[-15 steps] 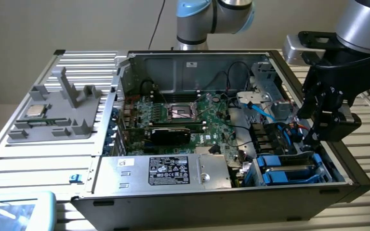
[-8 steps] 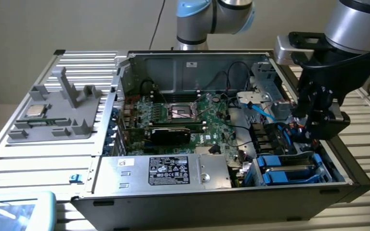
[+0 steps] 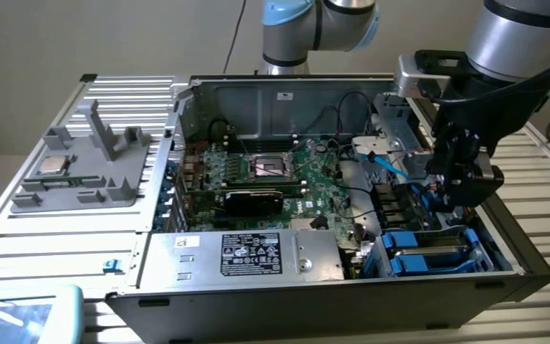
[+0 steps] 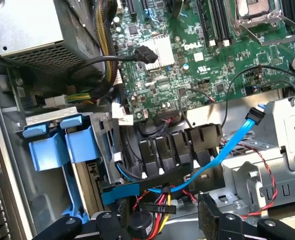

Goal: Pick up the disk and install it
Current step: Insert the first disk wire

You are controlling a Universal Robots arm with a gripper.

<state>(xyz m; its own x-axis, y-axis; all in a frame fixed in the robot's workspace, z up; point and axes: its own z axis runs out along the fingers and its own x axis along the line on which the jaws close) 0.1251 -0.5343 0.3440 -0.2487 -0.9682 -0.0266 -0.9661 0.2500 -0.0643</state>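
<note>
- Pincer [image 3: 458, 204] spread and empty, hanging low inside the case [image 3: 314, 290] above the cables [image 4: 207, 165].
- Disk [image 3: 432, 252] stands in its blue bracket in the corner bay, near the pincer, untouched.

I read the white "DELL" lettering [image 4: 193, 46] on the green motherboard [image 4: 207, 75], just beside its silver heatsink [image 4: 160, 50]. The black label [image 3: 251, 254] on top of the silver power supply box [image 3: 184, 261] carries white print and symbols; I cannot read them.
</note>
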